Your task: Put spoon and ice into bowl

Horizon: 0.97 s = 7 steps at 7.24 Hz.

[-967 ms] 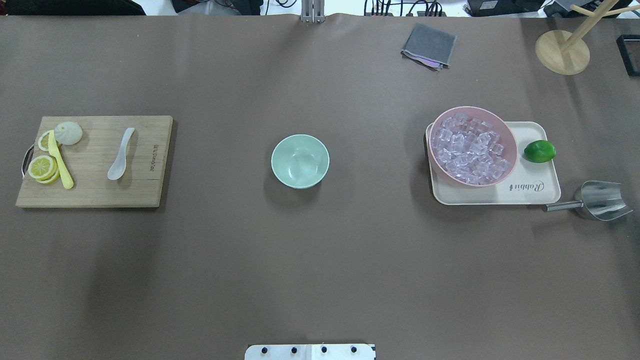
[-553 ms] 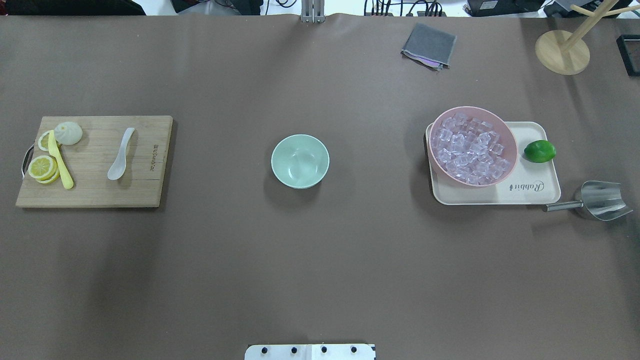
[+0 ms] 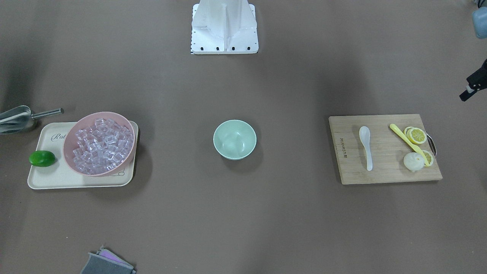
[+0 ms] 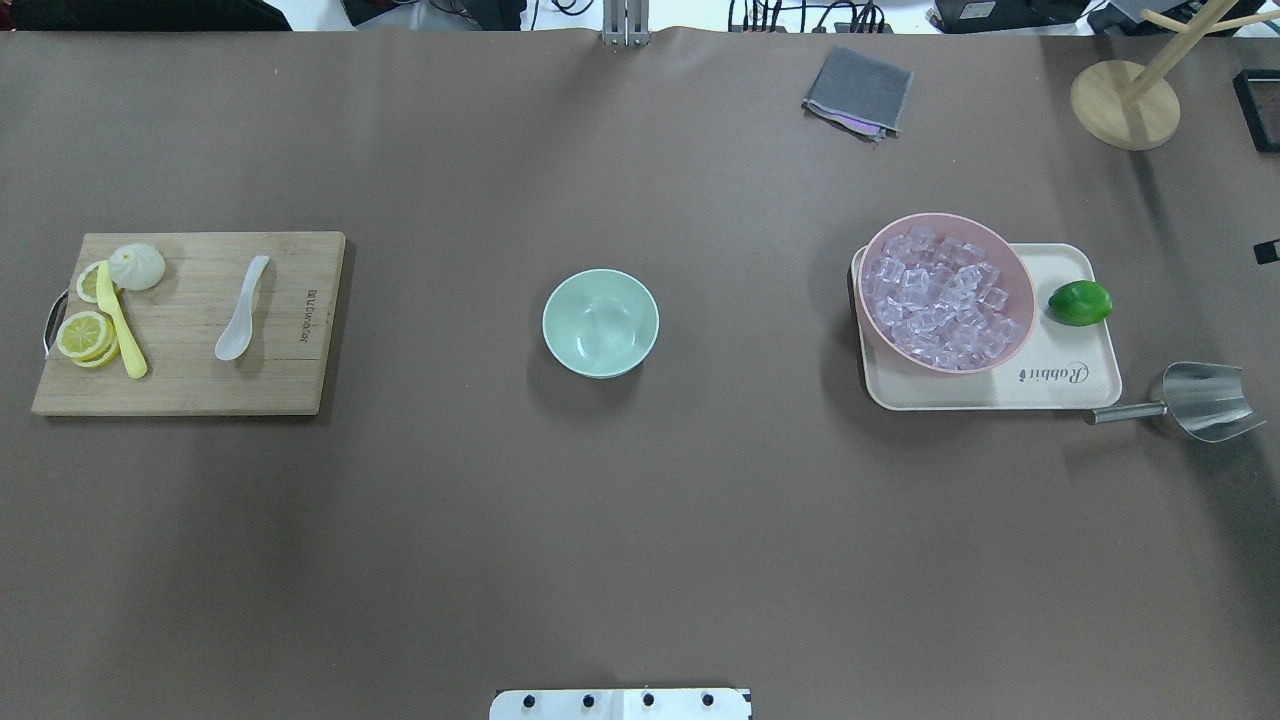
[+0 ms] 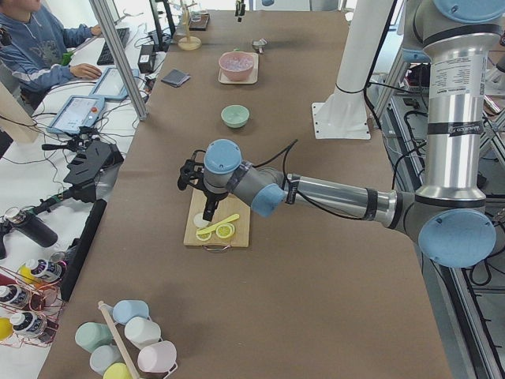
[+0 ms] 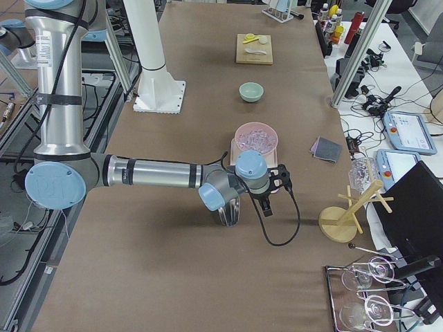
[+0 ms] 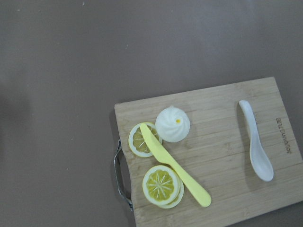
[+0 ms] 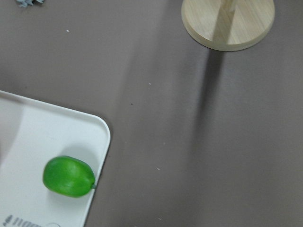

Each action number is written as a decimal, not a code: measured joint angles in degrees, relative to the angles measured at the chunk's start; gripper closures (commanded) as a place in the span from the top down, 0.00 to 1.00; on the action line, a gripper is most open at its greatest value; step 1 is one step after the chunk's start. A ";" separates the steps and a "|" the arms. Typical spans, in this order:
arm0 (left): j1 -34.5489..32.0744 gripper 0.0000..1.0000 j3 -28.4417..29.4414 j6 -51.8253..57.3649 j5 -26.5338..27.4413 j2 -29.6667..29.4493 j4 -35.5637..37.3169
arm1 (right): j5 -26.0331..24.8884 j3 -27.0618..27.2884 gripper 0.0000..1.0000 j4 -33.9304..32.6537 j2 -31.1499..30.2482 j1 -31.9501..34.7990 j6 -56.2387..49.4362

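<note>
The white spoon [image 4: 240, 310] lies on the wooden cutting board [image 4: 190, 385] at the left; it also shows in the left wrist view [image 7: 255, 142]. The mint-green bowl [image 4: 600, 322] stands empty at mid-table. The ice [image 4: 940, 300] fills a pink bowl [image 4: 1012, 250] on a beige tray [image 4: 1060, 385] at the right. My left gripper [image 3: 471, 85] hangs over the board's outer end. My right gripper [image 4: 1268, 250] just shows at the right edge, beyond the tray. I cannot tell whether either is open or shut.
On the board lie lemon slices [image 4: 85, 335], a yellow utensil [image 4: 120, 320] and a white bun [image 4: 136, 266]. A lime [image 4: 1079, 302] sits on the tray. A metal scoop [image 4: 1200, 400] lies right of it. A grey cloth [image 4: 858, 92] and a wooden stand [image 4: 1124, 104] are at the back.
A black tip of my right gripper has come into the overhead view at the right edge. The objects on the table have not moved.
</note>
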 measured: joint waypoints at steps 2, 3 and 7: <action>7.15 0.91 0.41 -10.06 7.87 -4.95 -0.01 | -1.07 2.14 1.00 1.99 4.17 -5.50 16.97; 10.28 0.89 0.98 -13.17 10.67 -7.29 0.03 | -3.53 4.62 0.99 2.04 6.47 -9.58 25.44; 19.48 0.83 7.21 -19.16 17.68 -15.05 -0.32 | -13.13 7.95 0.91 -1.47 14.73 -22.30 40.13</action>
